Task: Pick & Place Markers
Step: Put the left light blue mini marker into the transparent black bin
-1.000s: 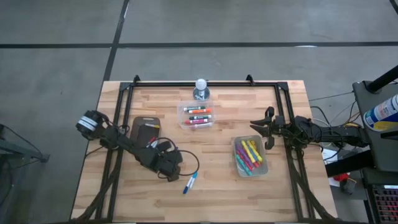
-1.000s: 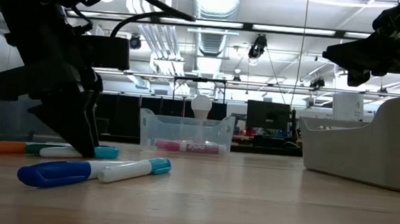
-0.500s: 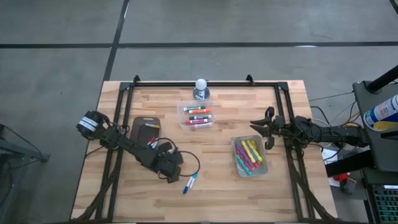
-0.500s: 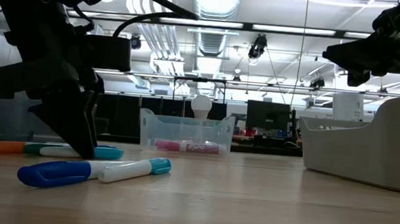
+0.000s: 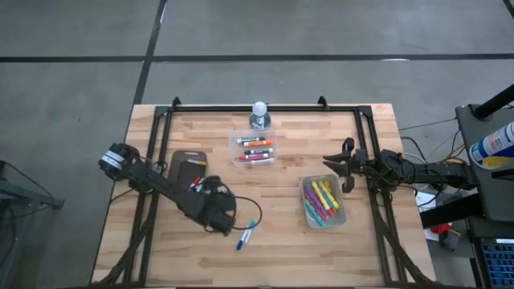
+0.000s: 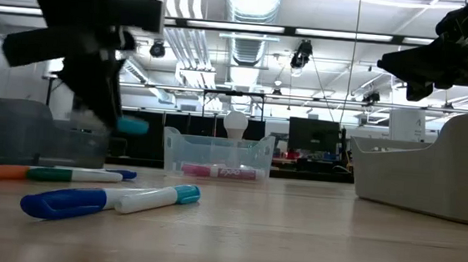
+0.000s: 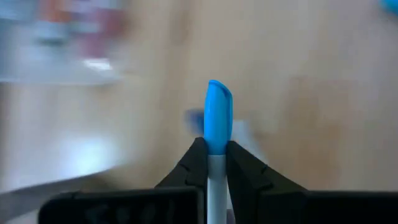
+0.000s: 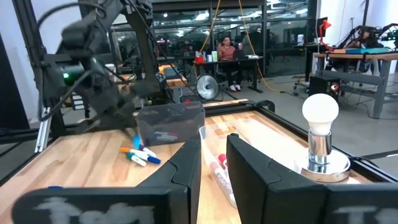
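**A blue-capped marker is off the table**

The marker [image 7: 217,134] with the light blue cap sits between the two fingers of the left gripper [image 7: 216,163]. The fingers are closed on its white body, and the cap sticks out past the tips. In the low view the marker [image 6: 131,124] hangs in the air above the wood, with nothing under it.

The hold looks thin (only the finger tips press on the body). I think the marker could tip or slide out if the arm swings fast. If it falls, it may roll away on the smooth table [image 5: 281,249].

More markers lie close by. A blue one [image 6: 65,203] and a white one with a teal cap [image 6: 157,199] lie side by side on the wood in front. An orange one [image 6: 1,171] and a green one [image 6: 76,174] lie farther back. From above I can see several loose markers near the left gripper [image 5: 215,218].

Two tubs hold markers already. The far tub [image 5: 255,148] is near a light bulb [image 5: 259,112] on a stand. The near tub [image 5: 323,201] is on the right and looks quite full. A dark tray [image 5: 188,168] lies under the left arm.

The right gripper [image 5: 347,175] waits beside the near tub. Its fingers [image 8: 245,162] stand a little apart and hold nothing. It hangs close to that tub, so the left arm could bump it if it goes there.
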`<action>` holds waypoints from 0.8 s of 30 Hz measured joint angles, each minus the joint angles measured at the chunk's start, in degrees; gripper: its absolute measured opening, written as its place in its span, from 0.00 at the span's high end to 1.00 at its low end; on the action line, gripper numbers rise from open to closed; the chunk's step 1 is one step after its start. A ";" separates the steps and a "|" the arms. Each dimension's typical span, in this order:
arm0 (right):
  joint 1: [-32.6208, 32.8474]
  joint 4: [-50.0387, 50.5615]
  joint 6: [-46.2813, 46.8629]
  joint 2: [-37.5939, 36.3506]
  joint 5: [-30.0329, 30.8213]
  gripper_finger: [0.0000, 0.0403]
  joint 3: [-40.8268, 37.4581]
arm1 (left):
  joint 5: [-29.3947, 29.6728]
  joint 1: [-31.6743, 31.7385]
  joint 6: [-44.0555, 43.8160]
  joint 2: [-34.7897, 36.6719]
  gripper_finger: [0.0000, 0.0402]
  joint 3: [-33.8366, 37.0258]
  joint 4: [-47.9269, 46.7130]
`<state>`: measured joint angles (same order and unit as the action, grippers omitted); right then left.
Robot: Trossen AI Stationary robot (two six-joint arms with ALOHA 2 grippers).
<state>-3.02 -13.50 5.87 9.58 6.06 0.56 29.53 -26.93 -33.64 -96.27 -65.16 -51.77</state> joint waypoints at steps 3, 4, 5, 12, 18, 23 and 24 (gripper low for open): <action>0.00 -0.01 0.03 0.00 0.00 0.83 0.00 | 8.99 -0.48 -4.02 0.11 0.92 -4.11 -14.39; -0.01 0.00 0.00 0.00 0.00 0.83 -0.01 | 11.32 -0.59 -6.31 0.11 0.92 -5.10 -19.05; 0.00 -0.01 0.01 0.00 0.00 0.83 0.00 | 12.92 -0.62 -9.15 0.11 0.92 -5.96 -23.35; 0.00 0.00 0.07 0.00 0.01 0.83 -0.01 | 14.31 0.08 -28.17 1.25 0.92 -4.27 -37.56; -0.01 0.00 0.03 -0.04 0.01 0.83 0.00 | 7.30 2.00 -27.19 3.02 0.92 1.97 -35.06; -0.01 0.00 0.02 -0.04 0.00 0.83 0.00 | 6.45 2.85 -28.33 3.87 0.91 5.97 -34.44; -0.01 0.00 0.00 -0.04 0.01 0.83 0.00 | 5.66 2.90 -28.41 3.91 0.90 6.66 -34.20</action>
<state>-3.03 -13.50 5.87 9.54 6.07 0.56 35.19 -24.03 -62.05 -92.36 -58.50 -85.97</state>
